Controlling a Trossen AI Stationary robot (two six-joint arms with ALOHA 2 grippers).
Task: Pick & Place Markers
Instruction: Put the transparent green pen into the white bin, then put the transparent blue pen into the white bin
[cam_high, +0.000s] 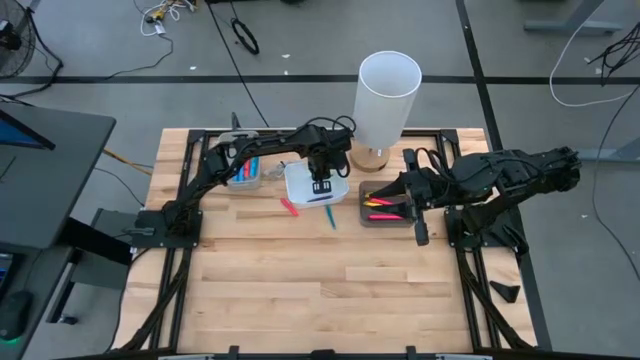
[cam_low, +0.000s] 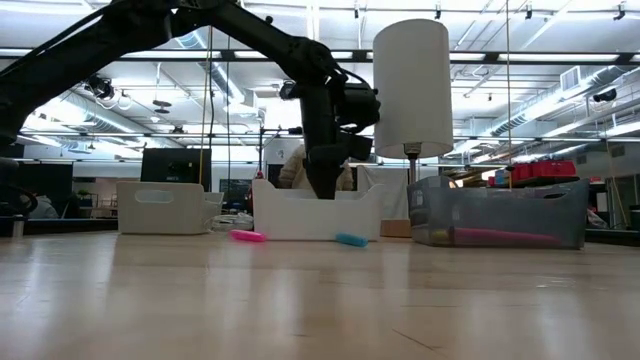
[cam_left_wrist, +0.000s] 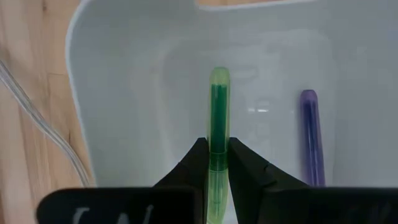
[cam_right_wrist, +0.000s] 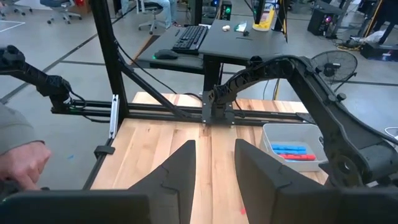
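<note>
My left gripper (cam_high: 322, 185) reaches down into the white tray (cam_high: 298, 180) and is shut on a green marker (cam_left_wrist: 219, 106). A purple marker (cam_left_wrist: 311, 137) lies on that tray's floor beside it. On the table in front of the tray lie a pink marker (cam_high: 289, 207) and a blue-green marker (cam_high: 330, 216). The dark tray (cam_high: 365, 218) to the right holds pink and yellow markers. My right gripper (cam_right_wrist: 214, 146) is raised above the table's right side, open, with nothing between its fingers. My left gripper pinches the green marker between its two fingers, on the barrel. The fingers come from above, pointing steeply down, and cross the marker. The marker is roughly level, its ends sticking out to either side of the fingertips, down in the white tray; whether it touches the floor I cannot tell.
A clear tray (cam_high: 245, 175) with blue and red markers stands left of the white tray. A tall white cylinder (cam_high: 388, 95) rises behind the trays. The near half of the wooden table is bare. A person's hand (cam_right_wrist: 22, 162) shows beyond the table's edge.
</note>
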